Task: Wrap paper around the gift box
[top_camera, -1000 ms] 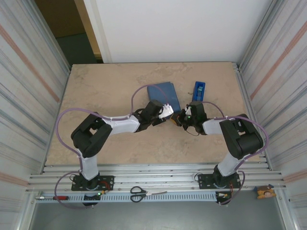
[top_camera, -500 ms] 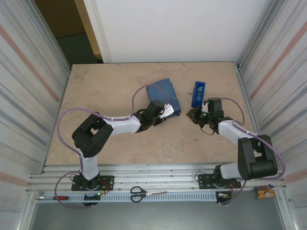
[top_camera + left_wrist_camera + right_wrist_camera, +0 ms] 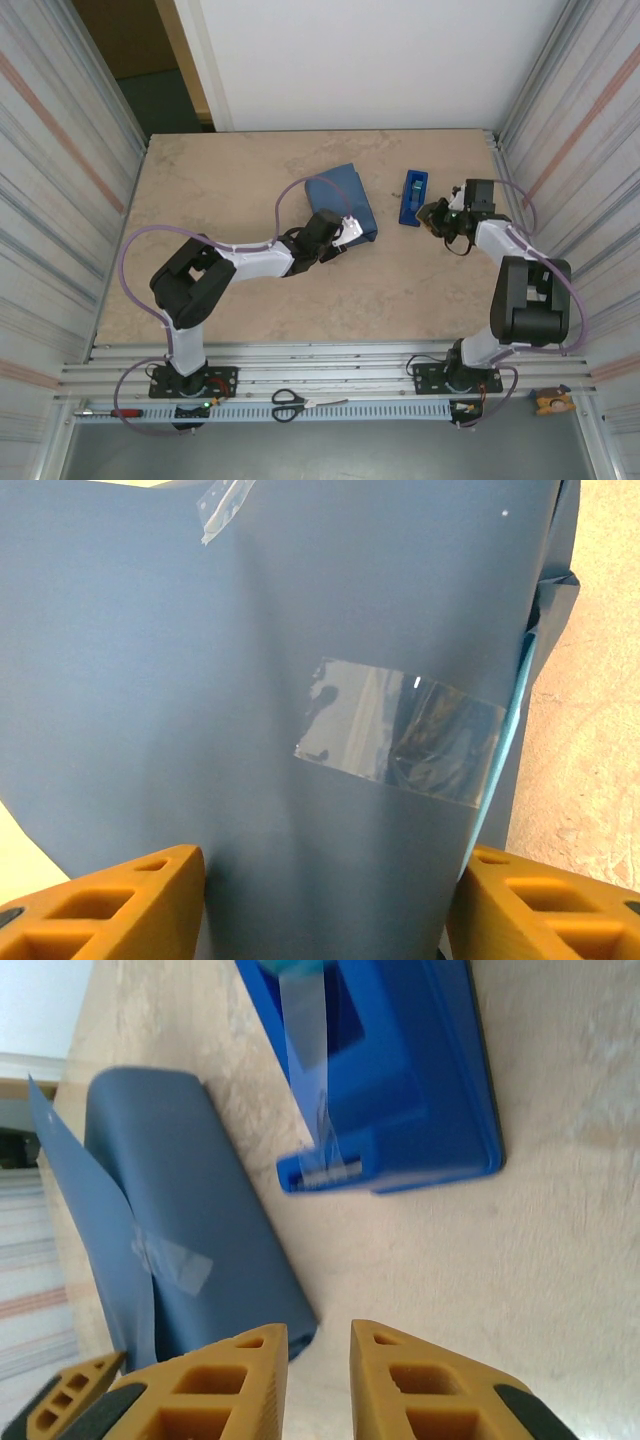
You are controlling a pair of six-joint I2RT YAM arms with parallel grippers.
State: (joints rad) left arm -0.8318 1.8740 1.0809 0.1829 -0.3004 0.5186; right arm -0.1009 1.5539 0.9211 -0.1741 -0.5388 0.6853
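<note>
The paper (image 3: 343, 197) is folded round a low block near the table's middle, slate-blue face out, and the gift box is hidden inside it. A clear strip of tape (image 3: 400, 732) holds down a seam of the paper (image 3: 230, 630). My left gripper (image 3: 345, 232) straddles the package's near end. In its wrist view the left gripper (image 3: 330, 910) has an orange finger pressed against each side of it. My right gripper (image 3: 437, 215) hovers just right of the blue tape dispenser (image 3: 412, 195). The right gripper (image 3: 318, 1360) is slightly open with nothing between its fingers. The paper (image 3: 200, 1210) lies beyond it.
The tape dispenser (image 3: 400, 1080) has a tape end hanging at its cutter. Scissors (image 3: 290, 403) and a red-handled tool (image 3: 125, 412) lie on the front rail. Corrugated metal walls close both sides. Bare tabletop (image 3: 220, 190) lies to the left and front.
My right arm has swung from the package's right end out to the right, past the tape dispenser, and its jaws have parted from shut. The left gripper has stayed on the package.
</note>
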